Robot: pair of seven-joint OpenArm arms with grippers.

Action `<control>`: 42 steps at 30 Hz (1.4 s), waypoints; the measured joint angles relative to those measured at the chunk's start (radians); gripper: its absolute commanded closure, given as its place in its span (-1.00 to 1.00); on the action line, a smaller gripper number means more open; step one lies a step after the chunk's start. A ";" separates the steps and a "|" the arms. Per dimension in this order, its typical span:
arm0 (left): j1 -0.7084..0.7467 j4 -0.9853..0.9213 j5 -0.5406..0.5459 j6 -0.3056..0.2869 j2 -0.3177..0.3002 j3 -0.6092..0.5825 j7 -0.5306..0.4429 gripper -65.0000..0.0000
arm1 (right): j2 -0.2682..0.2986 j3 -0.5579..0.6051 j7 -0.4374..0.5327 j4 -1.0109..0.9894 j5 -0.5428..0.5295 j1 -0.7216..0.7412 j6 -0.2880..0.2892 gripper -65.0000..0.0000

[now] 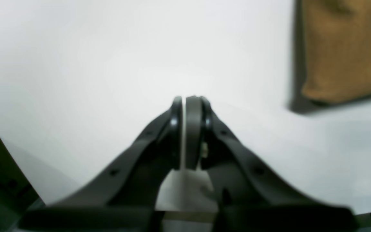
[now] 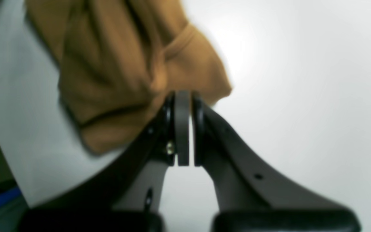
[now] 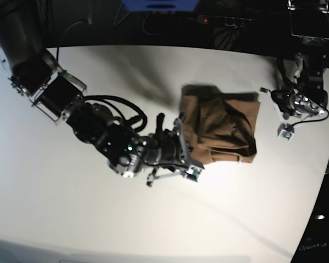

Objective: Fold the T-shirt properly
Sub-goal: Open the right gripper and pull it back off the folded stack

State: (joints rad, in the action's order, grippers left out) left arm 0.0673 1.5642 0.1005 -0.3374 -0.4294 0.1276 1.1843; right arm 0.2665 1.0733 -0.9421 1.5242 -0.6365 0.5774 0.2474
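Note:
The brown T-shirt (image 3: pixel 222 129) lies folded into a rough rectangle on the white table (image 3: pixel 71 208), right of centre. My right gripper (image 3: pixel 193 167) reaches in from the left and sits at the shirt's near left corner. In the right wrist view this gripper (image 2: pixel 185 96) is shut, its pads (image 2: pixel 181 129) pressed together, with the T-shirt (image 2: pixel 114 74) bunched just beyond and left of the tips. No cloth shows between the pads. My left gripper (image 3: pixel 285 130) hovers off the shirt's right edge. In the left wrist view it (image 1: pixel 188 98) is shut and empty, with the T-shirt (image 1: pixel 346 48) at the upper right.
Black cables (image 3: pixel 118 104) loop along the right arm over the table. The table's far edge (image 3: pixel 153 46) meets a dark background with equipment. Its right edge (image 3: pixel 326 164) curves close behind the left arm.

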 measured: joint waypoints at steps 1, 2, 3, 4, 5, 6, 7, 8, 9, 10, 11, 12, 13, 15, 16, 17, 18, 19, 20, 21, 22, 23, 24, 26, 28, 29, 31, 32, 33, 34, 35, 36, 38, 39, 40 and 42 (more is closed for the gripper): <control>0.000 0.000 0.000 0.000 0.001 0.000 0.000 0.93 | 0.016 0.000 0.014 0.000 0.001 -0.014 0.000 0.99; 0.001 0.000 0.000 0.000 0.000 0.000 0.001 0.93 | 0.031 0.000 0.024 -0.002 0.000 -0.024 0.000 0.99; 0.002 0.000 0.000 0.000 0.002 0.000 0.000 0.93 | 0.042 0.000 0.029 -0.006 0.000 -0.031 0.000 0.99; 0.002 0.000 0.000 0.000 0.003 0.000 0.000 0.93 | 0.047 0.000 0.035 -0.007 0.007 -0.037 0.000 0.99; 0.002 0.000 0.001 0.000 0.003 0.000 0.000 0.93 | 0.047 0.000 0.043 -0.007 0.012 -0.041 -0.004 0.99; 0.002 0.000 0.000 0.000 0.005 0.000 0.001 0.93 | 0.046 0.000 0.046 -0.007 0.011 -0.043 -0.003 0.99; 0.002 0.000 0.000 0.000 0.005 -0.001 0.001 0.93 | 0.044 0.000 0.053 -0.007 0.003 -0.045 0.000 0.99; 0.002 0.000 0.000 0.000 0.005 -0.001 0.001 0.93 | 0.043 0.000 0.053 -0.006 0.003 -0.047 0.005 0.99; 0.002 0.000 0.000 0.000 0.005 -0.001 0.001 0.93 | 0.040 0.000 0.054 -0.006 0.001 -0.049 0.003 0.99; 0.002 0.000 0.000 0.000 0.005 -0.001 0.001 0.93 | 0.040 0.000 0.053 -0.005 0.001 -0.055 0.003 0.99; 0.002 0.000 0.000 0.000 0.006 -0.001 0.001 0.93 | 0.041 0.000 0.053 -0.004 0.001 -0.060 0.003 0.99; 0.002 0.000 0.000 0.000 0.006 -0.001 0.001 0.93 | 0.041 0.000 0.053 -0.004 0.001 -0.066 0.003 0.99; 0.002 0.000 0.000 0.000 0.006 -0.001 0.001 0.93 | 0.041 0.000 0.052 -0.004 0.001 -0.073 0.003 0.99; 0.002 0.000 0.000 0.000 0.006 -0.001 0.001 0.93 | 0.040 0.000 0.053 -0.004 0.001 -0.079 0.004 0.99; 0.002 0.000 0.000 0.000 0.006 -0.001 0.001 0.93 | 0.038 0.001 0.061 -0.004 0.001 -0.079 0.003 0.99; 0.006 0.000 0.000 0.000 0.005 -0.001 0.000 0.93 | 0.033 0.001 0.067 -0.004 0.002 -0.079 0.003 0.99; 0.014 0.000 0.000 0.000 0.006 0.000 -0.002 0.93 | 0.027 0.001 0.071 -0.004 0.002 -0.079 0.002 0.99; 0.020 0.000 0.000 0.000 0.006 0.000 -0.002 0.93 | 0.021 0.001 0.072 -0.004 0.001 -0.079 0.003 0.99; 0.024 0.000 -0.001 0.000 0.009 0.000 0.003 0.93 | 0.016 0.001 0.075 -0.004 0.001 -0.082 0.003 0.99; 0.027 0.000 0.000 0.000 0.008 0.000 0.001 0.93 | 0.011 0.001 0.076 -0.004 0.002 -0.087 0.003 0.99; 0.027 0.000 0.000 0.000 0.008 0.000 0.001 0.93 | 0.003 0.001 0.073 -0.005 0.002 -0.092 0.003 0.99; 0.027 0.000 -0.001 0.000 0.008 0.000 0.001 0.93 | -0.006 0.001 0.069 -0.006 0.005 -0.097 0.003 0.99; 0.027 0.000 0.000 0.000 0.008 0.000 0.000 0.93 | -0.016 0.002 0.067 -0.006 0.005 -0.099 0.003 0.99; 0.027 0.000 0.000 0.000 0.009 0.000 0.000 0.93 | -0.035 0.004 0.069 -0.006 0.005 -0.098 0.003 0.99; 0.027 0.000 -0.001 0.000 0.008 0.000 0.001 0.93 | -0.045 0.025 0.074 -0.006 0.005 -0.090 0.000 0.99; 0.027 0.000 -0.001 0.000 0.008 0.000 0.000 0.93 | -0.050 0.037 0.074 -0.006 0.005 -0.090 0.000 0.99; 0.031 0.000 -0.001 0.000 0.008 0.000 -0.006 0.93 | -0.069 0.069 0.065 -0.006 0.009 -0.090 -0.004 0.99; 0.035 0.000 0.000 0.000 0.008 0.000 -0.007 0.93 | -0.076 0.088 0.065 -0.006 0.008 -0.090 0.000 0.99; 0.036 0.000 0.000 0.000 0.008 0.000 -0.012 0.93 | -0.084 0.108 0.064 -0.005 0.008 -0.090 0.000 0.99; 0.036 0.000 0.000 0.000 0.008 0.000 -0.011 0.93 | -0.092 0.129 0.064 -0.005 0.008 -0.090 -0.001 0.99; 0.036 0.000 0.000 0.000 0.008 0.000 -0.011 0.93 | -0.101 0.150 0.064 -0.004 0.008 -0.090 0.000 0.99; 0.036 0.000 0.000 0.000 0.008 0.000 -0.011 0.93 | -0.111 0.167 0.064 -0.003 0.008 -0.090 0.000 0.99; 0.036 0.000 0.000 0.000 0.008 0.000 -0.011 0.93 | -0.136 0.211 0.066 -0.003 0.009 -0.090 -0.002 0.99; 0.036 0.000 0.000 0.000 0.008 0.000 -0.011 0.93 | -0.146 0.246 0.068 -0.003 0.010 -0.082 -0.004 0.99; 0.038 0.000 0.000 0.000 0.007 0.000 -0.011 0.93 | -0.159 0.278 0.064 -0.003 0.008 -0.082 -0.001 0.99; 0.038 0.000 0.000 0.000 0.007 0.000 -0.011 0.93 | -0.187 0.319 0.060 -0.002 0.005 -0.085 0.004 0.99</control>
State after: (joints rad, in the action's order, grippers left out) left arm 0.1055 1.5646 0.1005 -0.3374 -0.4221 0.1276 1.1732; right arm 0.0799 1.3918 -0.8825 1.5223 -0.6319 0.4927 0.2516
